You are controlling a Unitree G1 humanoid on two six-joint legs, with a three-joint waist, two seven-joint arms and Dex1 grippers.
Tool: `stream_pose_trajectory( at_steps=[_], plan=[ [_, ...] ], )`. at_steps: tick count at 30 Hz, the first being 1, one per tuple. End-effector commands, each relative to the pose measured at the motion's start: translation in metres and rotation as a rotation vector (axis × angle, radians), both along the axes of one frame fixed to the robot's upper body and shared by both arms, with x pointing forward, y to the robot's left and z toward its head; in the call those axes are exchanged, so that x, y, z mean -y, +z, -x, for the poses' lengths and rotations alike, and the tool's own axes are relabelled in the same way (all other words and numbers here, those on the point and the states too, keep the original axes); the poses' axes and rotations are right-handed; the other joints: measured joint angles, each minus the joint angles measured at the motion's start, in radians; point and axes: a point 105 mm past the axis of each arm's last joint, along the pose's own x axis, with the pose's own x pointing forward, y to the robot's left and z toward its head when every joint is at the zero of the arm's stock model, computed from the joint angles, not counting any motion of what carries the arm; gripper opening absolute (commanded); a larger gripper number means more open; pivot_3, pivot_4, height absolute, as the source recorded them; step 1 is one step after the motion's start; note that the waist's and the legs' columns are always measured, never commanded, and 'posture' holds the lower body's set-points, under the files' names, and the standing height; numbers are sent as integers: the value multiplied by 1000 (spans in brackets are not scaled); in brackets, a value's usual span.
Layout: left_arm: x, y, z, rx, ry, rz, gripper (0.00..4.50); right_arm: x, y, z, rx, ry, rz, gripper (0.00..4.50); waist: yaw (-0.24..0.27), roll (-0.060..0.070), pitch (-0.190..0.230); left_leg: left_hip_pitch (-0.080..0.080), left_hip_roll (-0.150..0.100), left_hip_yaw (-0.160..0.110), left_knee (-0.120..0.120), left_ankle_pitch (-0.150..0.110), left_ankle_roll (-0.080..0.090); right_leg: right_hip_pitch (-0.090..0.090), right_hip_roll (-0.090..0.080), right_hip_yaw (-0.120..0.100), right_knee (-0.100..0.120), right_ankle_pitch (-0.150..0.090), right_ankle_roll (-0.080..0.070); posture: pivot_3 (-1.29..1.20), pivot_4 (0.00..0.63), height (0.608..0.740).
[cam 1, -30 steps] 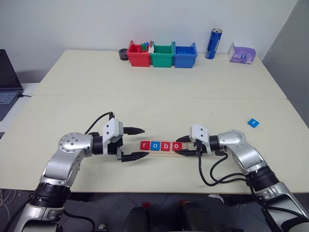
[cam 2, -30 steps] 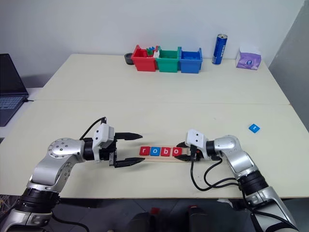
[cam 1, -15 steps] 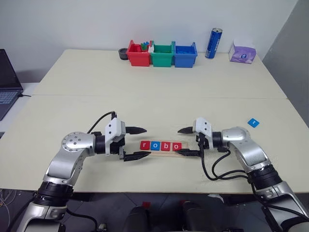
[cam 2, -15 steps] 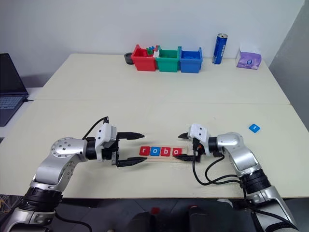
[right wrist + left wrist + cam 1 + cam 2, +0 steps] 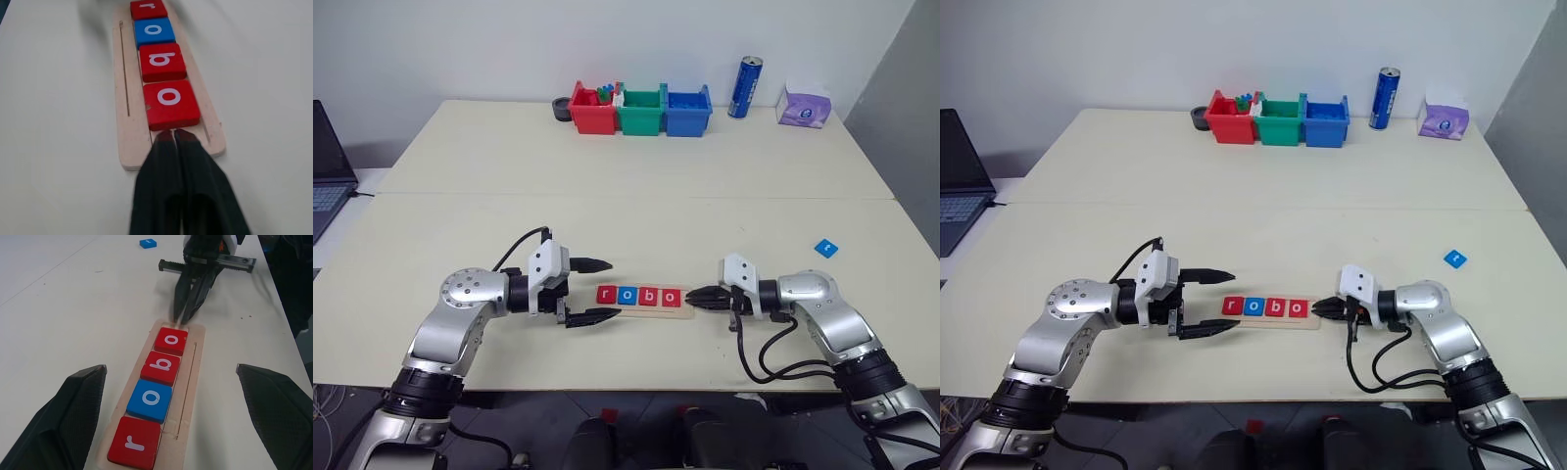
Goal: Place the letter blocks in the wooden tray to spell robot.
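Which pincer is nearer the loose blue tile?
Right. The right pincer sits shut at the tray's end, nearer the blue tile; the left pincer sits open beyond the opposite end.

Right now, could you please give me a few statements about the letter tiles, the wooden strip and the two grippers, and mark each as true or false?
1. The long light-wood tray holds four square letter tiles reading r, o, b, o. True.
2. The small blue square tile lies inside the tray. False: it lies apart on the table, by the robot's right side.
3. The right gripper has its jaws shut, at the tray's end beside the last red o tile. True.
4. The left gripper is shut on the red r tile. False: its jaws are open, holding nothing.
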Motion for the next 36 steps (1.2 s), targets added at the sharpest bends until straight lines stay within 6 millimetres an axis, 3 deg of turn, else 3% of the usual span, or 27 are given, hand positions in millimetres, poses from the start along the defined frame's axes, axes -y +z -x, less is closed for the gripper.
stream_pose_trajectory(
  at_steps=[1, 30, 34, 36],
  plan=[
    [4, 8, 3, 36, -28, 9, 4500, -5, 4, -4, 54, 9, 5, 50, 0, 0, 0, 0, 0, 0, 0, 0, 0, 0, 0, 0, 0, 0, 0, 0, 150, 740],
    [4, 7, 5, 36, -12, 13, 4500, -36, 9, -6, 58, 55, -52, 50, 0, 0, 0, 0, 0, 0, 0, 0, 0, 0, 0, 0, 0, 0, 0, 0, 150, 740],
    [5, 8, 4, 39, -12, 16, 4500, -31, 15, -5, 57, 46, -61, 50, 0, 0, 0, 0, 0, 0, 0, 0, 0, 0, 0, 0, 0, 0, 0, 0, 150, 740],
    [7, 10, 3, 44, -11, 23, 4500, -17, 26, -5, 67, 25, -61, 50, 0, 1, 1, 0, 0, 0, 0, 0, 0, 0, 0, 0, 0, 0, 0, 0, 150, 740]
  ],
)
